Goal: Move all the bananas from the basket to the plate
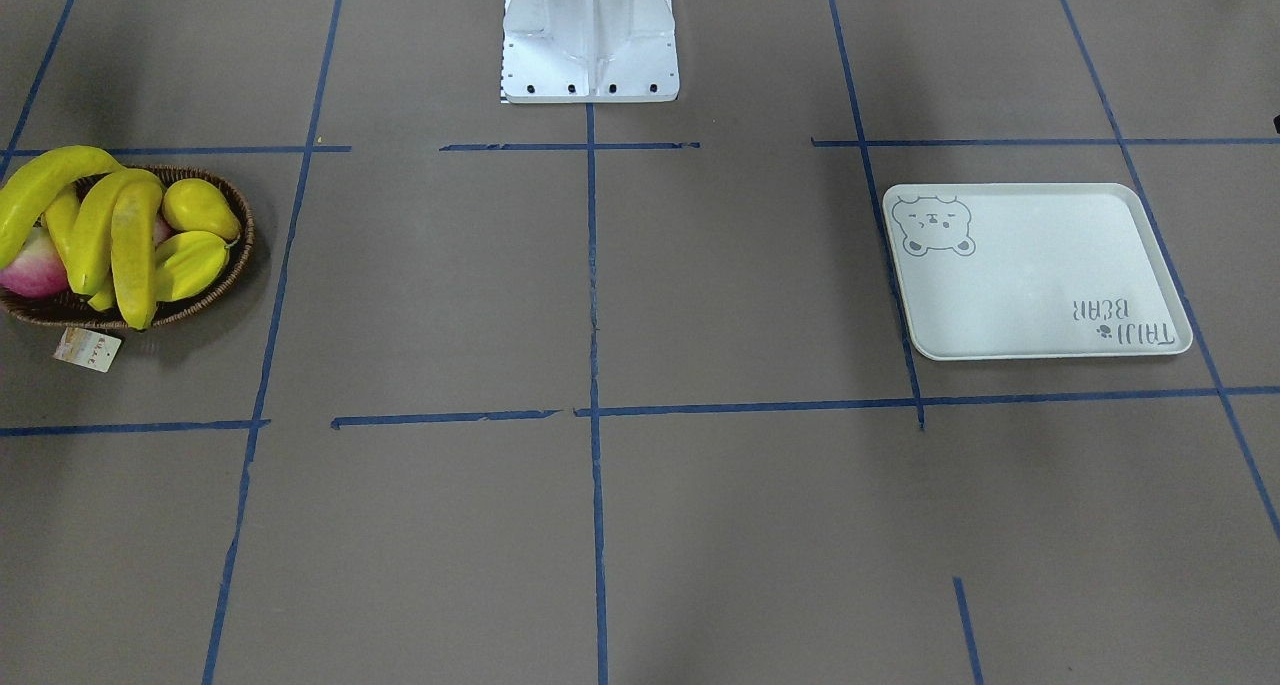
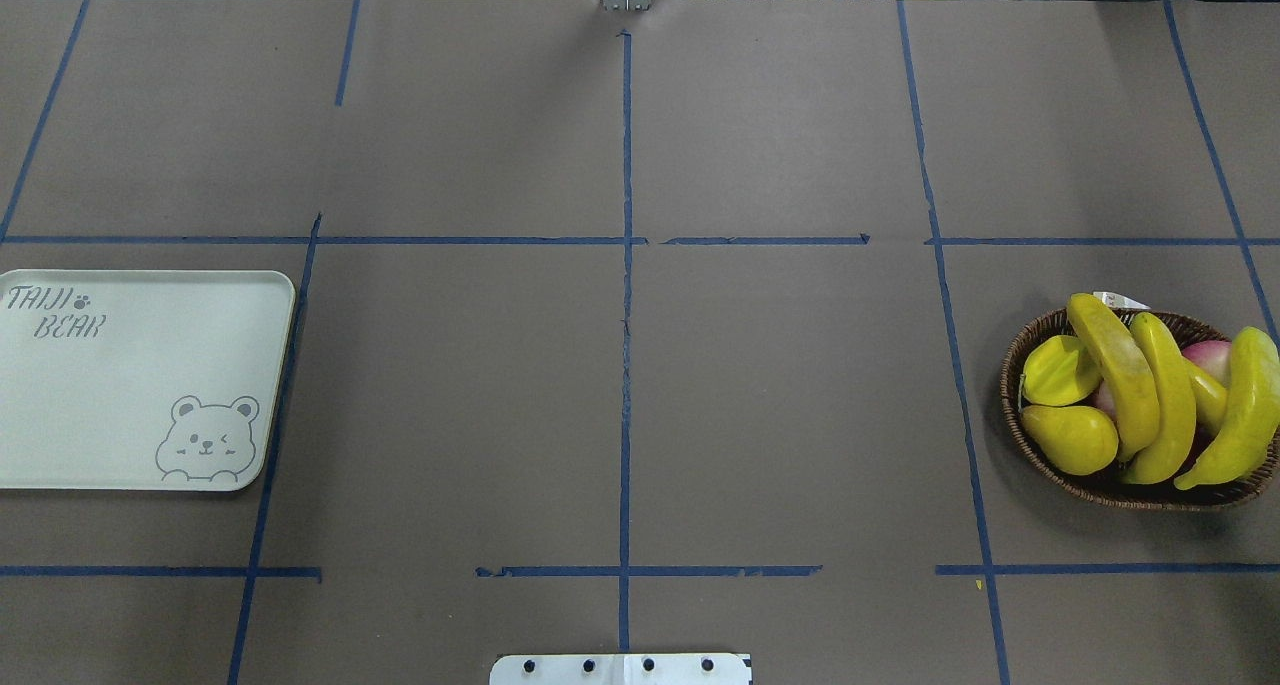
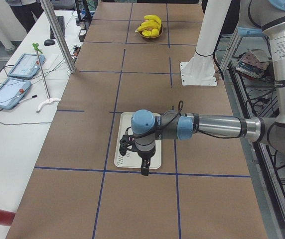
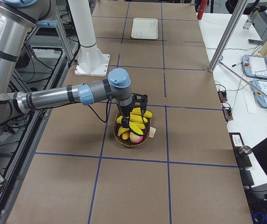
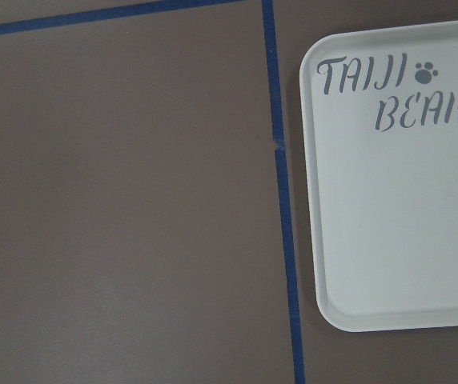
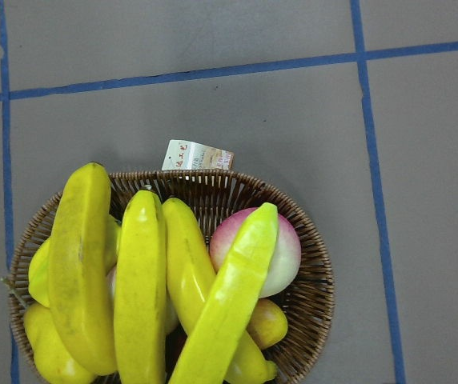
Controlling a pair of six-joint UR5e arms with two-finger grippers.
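Four bananas (image 6: pixel 141 288) crowd the basket (image 6: pixel 313 268); the right pincer (image 4: pixel 135 121) hangs over them, open or closed I can't tell. Best grip the topmost one across its middle.

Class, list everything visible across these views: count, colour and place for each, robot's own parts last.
bananas: four, bright yellow, piled in the basket
basket: one, brown woven, table end on the robot's right
pear: one, yellow, in the basket
starfruit: one, yellow-green, in the basket
peaches: two, pink-white, in the basket, partly under bananas
paper tag: one, white, by the basket's rim
plate: one, pale white, grey bear print, robot's left end
tape lines: several, blue, gridding the brown table
mounting base: one, white, table's robot side
left hand: one, black, above the plate
right hand: one, black, above the basket
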